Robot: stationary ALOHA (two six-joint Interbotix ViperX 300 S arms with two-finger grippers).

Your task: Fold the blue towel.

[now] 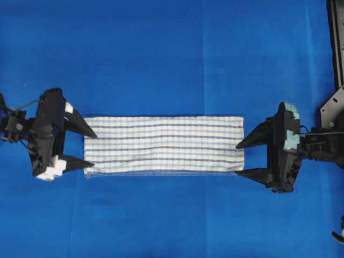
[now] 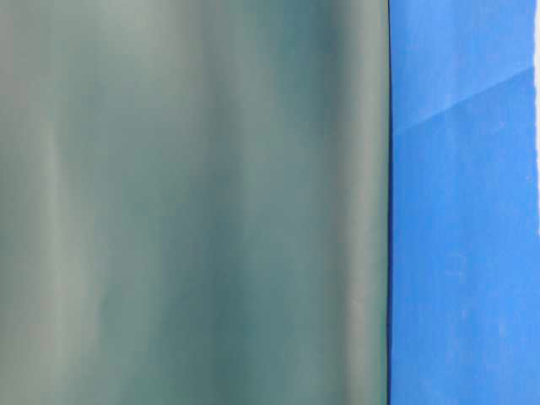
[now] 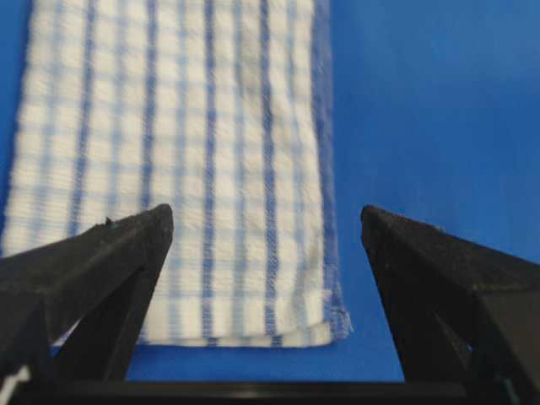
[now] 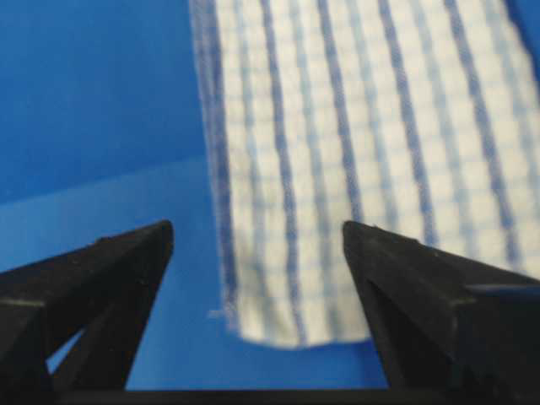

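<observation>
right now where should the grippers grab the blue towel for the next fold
Probably the corners of one short end: the blue towel lies flat as a long folded strip. The open left gripper already faces its left end, so pinch there, coming in low from the left, then carry it toward the right gripper.

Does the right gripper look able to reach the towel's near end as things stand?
Probably yes: the right gripper is open, right beside the striped towel, with only bare blue table cover around.

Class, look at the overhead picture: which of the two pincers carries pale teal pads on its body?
The right pincer, at the right short end of the blue towel. The left pincer carries white blocks instead. Both stand open, holding nothing.
</observation>
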